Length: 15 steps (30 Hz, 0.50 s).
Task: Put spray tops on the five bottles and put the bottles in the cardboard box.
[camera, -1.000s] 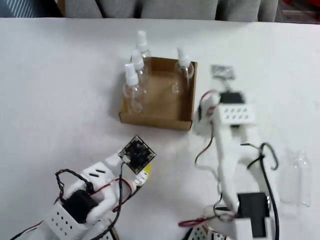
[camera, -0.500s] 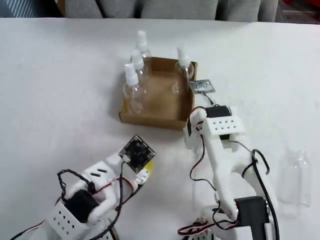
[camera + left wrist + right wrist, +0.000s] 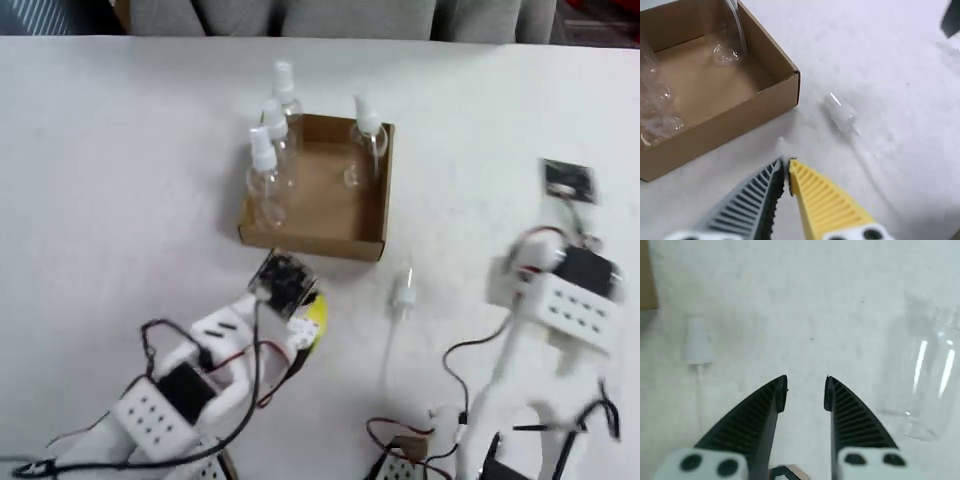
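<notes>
A cardboard box [image 3: 352, 243] holds several clear bottles [image 3: 266, 185] with white spray tops on them. A loose spray top [image 3: 404, 290] lies on the table just right of the box's near corner, with its tube trailing toward me. My left gripper [image 3: 314, 312] hovers in front of the box, shut and empty, a short way from that spray top [image 3: 842, 114]. My right gripper [image 3: 805, 387] stands open and empty over bare table. It is between the spray top [image 3: 696, 345] and an uncapped clear bottle [image 3: 925, 382].
The white table stretches wide around the box [image 3: 740, 115]. My right arm [image 3: 555, 300] stands over the table's right side, with cables hanging near the front edge. A corner of the box [image 3: 647, 280] borders the right wrist view.
My right arm swung away from the box's right side to the far right, uncovering the loose spray top. My left arm moved forward toward the box's near edge.
</notes>
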Motion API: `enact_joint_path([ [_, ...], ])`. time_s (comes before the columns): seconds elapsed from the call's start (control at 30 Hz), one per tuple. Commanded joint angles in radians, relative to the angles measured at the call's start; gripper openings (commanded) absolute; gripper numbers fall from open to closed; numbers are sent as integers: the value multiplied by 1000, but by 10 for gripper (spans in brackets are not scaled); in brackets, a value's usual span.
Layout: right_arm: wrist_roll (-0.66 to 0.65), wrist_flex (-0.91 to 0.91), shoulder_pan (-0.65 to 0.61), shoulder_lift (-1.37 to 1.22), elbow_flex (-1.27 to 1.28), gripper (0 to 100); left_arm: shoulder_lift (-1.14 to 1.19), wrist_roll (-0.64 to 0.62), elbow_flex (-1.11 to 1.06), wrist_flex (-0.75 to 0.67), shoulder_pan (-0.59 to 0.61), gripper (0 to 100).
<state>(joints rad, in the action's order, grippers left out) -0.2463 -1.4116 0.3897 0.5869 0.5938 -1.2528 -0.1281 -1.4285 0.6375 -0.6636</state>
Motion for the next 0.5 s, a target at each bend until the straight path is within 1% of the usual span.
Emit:
enact_joint_path([
  [0.0, -172, -12, 262, 41, -91, 92, 329, -84, 183, -143, -22, 24],
  [0.1, -281, -12, 389, 16, -104, 111, 527, -98, 255, -219, -53, 24],
  [0.2, -361, 16, 481, -5, -103, 150, 700, -98, 311, -296, -94, 24],
  [0.3, -388, 71, 553, -36, -101, 152, 849, -100, 379, -353, -110, 25],
  [0.4, -391, 116, 587, -74, -101, 152, 972, -100, 474, -362, -110, 31],
  [0.47, -391, 139, 591, -104, -101, 152, 1035, -129, 531, -361, -110, 72],
])
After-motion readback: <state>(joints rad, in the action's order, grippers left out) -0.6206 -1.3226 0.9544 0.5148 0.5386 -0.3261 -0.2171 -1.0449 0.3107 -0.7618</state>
